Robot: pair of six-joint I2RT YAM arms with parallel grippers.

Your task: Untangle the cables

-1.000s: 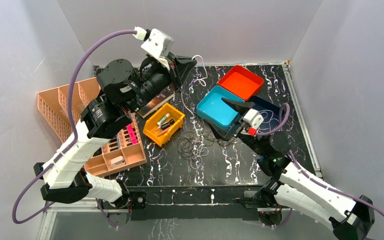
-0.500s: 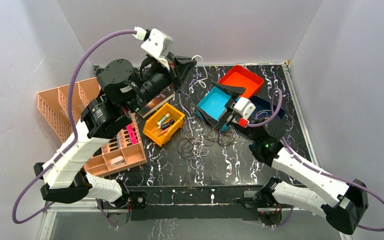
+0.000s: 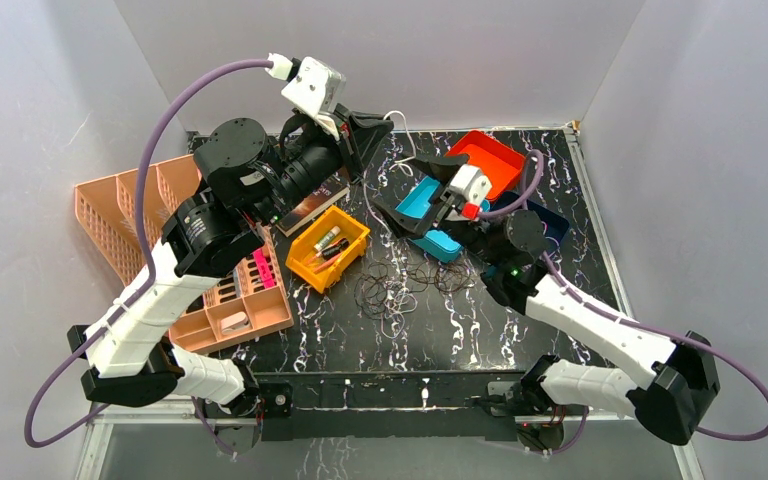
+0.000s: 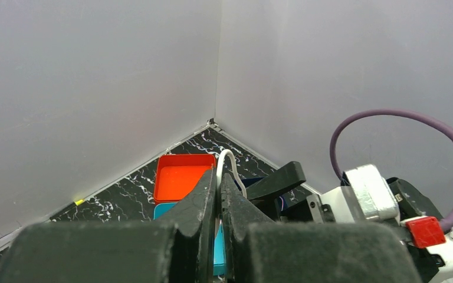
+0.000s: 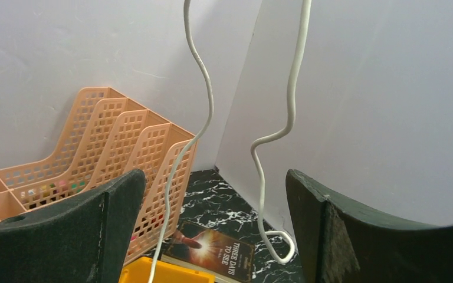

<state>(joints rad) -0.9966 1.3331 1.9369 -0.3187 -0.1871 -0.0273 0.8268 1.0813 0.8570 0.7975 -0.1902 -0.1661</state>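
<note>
White cable (image 5: 210,103): 2 strands hanging vertically from my left hand (image 4: 219,183), which is clamping its top loop. Right hand (image 5: 215,177), fingers apart, is facing both strands, just ahead.

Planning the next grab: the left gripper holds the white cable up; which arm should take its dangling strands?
Right. The right gripper is open, both dangling strands of the white cable between its fingers in its wrist view. The left gripper is shut on the cable's loop, holding it up.
</note>
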